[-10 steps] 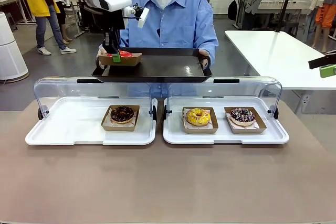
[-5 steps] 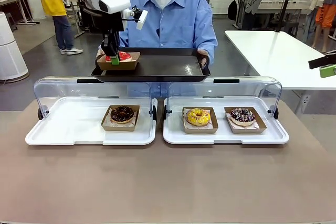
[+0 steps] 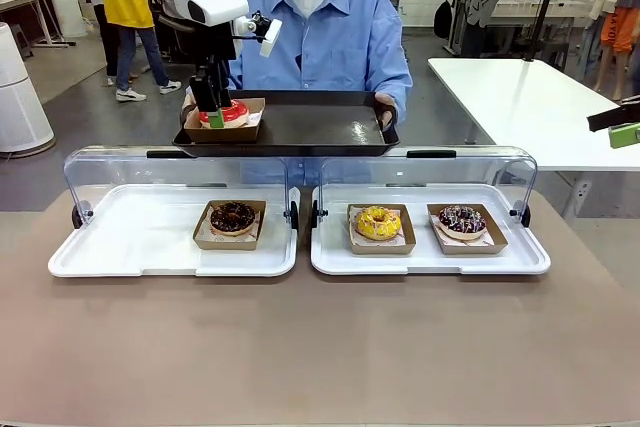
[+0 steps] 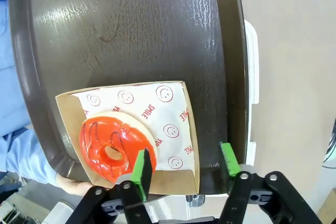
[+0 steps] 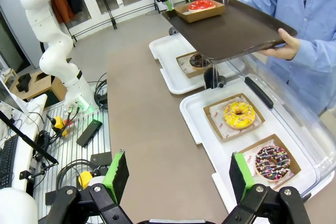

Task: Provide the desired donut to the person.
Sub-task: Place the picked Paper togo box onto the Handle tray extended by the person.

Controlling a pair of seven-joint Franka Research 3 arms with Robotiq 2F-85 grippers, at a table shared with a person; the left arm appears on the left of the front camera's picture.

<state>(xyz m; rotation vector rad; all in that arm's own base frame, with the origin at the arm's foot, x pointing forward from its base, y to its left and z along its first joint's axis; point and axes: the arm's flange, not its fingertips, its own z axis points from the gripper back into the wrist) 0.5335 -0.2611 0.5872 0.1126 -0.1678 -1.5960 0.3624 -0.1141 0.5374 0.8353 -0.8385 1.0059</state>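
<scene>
one red donut (image 4: pixel 111 148) in its box (image 4: pixel 170 181) lies on the tray (image 4: pixel 131 35) held by the person (image 3: pixel 335 42); we see left gripper (image 4: pixel 185 162) spread open, jaws straddling one box wall.

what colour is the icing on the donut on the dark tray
Bright red; the donut shows best in the left wrist view.

Four donuts (image 3: pixel 377 222), three trays (image 3: pixel 130 247), several people (image 3: pixel 340 37)
</scene>
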